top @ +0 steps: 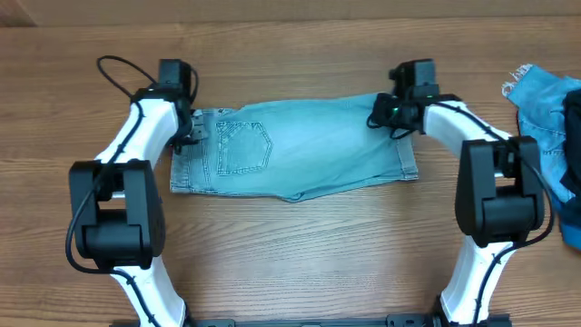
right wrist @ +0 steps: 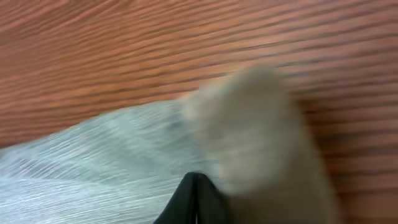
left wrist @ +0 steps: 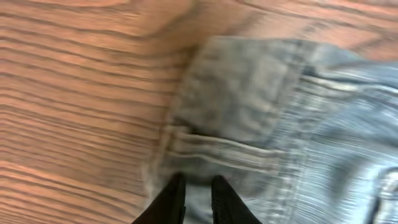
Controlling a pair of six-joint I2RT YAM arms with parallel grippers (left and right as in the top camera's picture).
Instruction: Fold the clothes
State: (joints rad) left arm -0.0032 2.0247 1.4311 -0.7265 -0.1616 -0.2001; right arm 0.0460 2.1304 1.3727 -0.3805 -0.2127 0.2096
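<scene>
A wooden counter [top: 290,263] is carrying folded pale jeans [top: 300,150] across its middle (back pocket facing up), while a darker denim garment [top: 545,109] is lying at the right edge. The left tool [left wrist: 193,200] is just above the waistband end, jaws narrow. The right tool [right wrist: 196,198], jaws closed, is gripping the jeans' far right corner.

The whole view is taken up by a wooden bench [top: 290,254]. Brown grain is seen running left to right, with long plank seams. The surface is evenly lit, and only soft shadows are noted.
</scene>
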